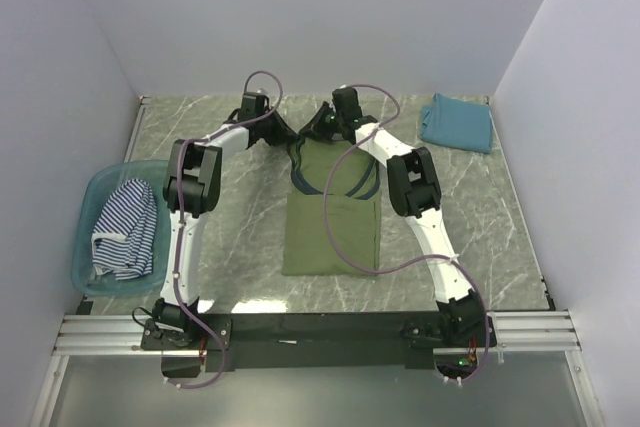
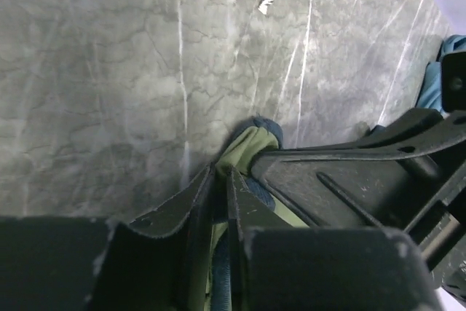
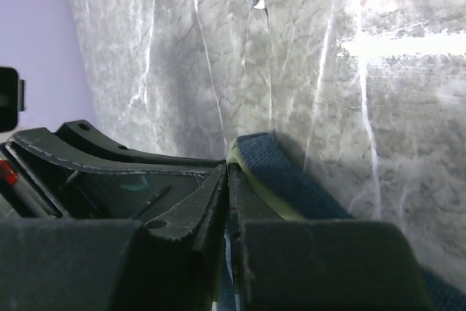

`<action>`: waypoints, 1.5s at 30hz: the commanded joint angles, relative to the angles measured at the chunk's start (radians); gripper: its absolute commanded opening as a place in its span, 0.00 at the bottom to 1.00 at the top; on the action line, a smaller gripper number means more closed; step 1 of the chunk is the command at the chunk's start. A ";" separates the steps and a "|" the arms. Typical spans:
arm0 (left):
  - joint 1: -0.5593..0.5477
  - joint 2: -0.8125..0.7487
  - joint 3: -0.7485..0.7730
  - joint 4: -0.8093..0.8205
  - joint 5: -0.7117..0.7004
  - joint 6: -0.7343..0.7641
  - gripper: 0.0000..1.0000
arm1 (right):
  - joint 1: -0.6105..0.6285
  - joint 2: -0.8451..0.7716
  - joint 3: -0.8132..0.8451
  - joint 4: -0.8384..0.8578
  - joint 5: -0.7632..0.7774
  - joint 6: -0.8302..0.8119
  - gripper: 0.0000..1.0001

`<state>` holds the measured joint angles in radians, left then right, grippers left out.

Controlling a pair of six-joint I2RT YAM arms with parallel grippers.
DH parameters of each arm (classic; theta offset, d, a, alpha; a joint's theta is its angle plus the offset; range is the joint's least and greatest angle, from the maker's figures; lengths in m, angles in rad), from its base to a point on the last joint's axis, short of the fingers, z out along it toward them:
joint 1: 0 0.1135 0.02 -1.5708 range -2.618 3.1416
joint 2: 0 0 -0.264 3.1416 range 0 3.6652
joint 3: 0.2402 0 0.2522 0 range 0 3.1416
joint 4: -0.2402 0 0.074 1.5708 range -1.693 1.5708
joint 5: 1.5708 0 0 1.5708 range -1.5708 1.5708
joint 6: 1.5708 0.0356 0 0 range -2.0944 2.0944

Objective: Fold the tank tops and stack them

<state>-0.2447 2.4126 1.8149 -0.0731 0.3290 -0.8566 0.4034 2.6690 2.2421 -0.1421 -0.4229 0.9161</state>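
Crumpled striped tank top (image 1: 128,227) in teal tub (image 1: 80,239) at near left; pinching olive-green tank top (image 1: 330,232) by far straps with left gripper (image 2: 220,172) and right gripper (image 3: 227,169) clamped shut.

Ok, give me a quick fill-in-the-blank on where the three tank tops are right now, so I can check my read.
The striped tank top lies in a teal ____ on the left.
The left pincer and right pincer both pinch the olive-green tank top at its ____ end.
The folded teal-blue tank top sits at the table's far ____ corner.
Missing words: tub; far; right.
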 commanded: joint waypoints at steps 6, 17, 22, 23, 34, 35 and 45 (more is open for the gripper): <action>-0.007 -0.015 0.072 0.058 0.068 -0.058 0.17 | -0.021 0.071 0.109 0.172 -0.114 0.118 0.25; -0.007 0.009 0.141 0.047 0.084 -0.075 0.18 | -0.063 -0.125 -0.046 0.180 -0.041 0.040 0.45; -0.002 -0.013 0.083 0.010 0.016 -0.074 0.13 | -0.058 -0.242 -0.107 0.078 0.032 -0.065 0.46; 0.011 -0.071 0.042 0.034 -0.032 -0.087 0.16 | -0.051 -0.259 -0.133 0.061 0.050 -0.083 0.46; 0.070 -0.107 -0.031 -0.088 -0.130 -0.084 0.11 | 0.052 -0.262 -0.116 -0.174 0.309 -0.209 0.35; 0.070 -0.122 -0.051 -0.062 -0.124 -0.087 0.13 | 0.052 -0.261 -0.128 -0.177 0.305 -0.201 0.32; 0.051 -0.027 0.061 -0.155 -0.045 -0.059 0.10 | 0.057 -0.138 -0.018 -0.231 0.249 -0.201 0.11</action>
<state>-0.1768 2.3611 1.8088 -0.1860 0.2459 -0.9451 0.4660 2.5038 2.1624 -0.3325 -0.1772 0.7227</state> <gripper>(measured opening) 0.105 0.127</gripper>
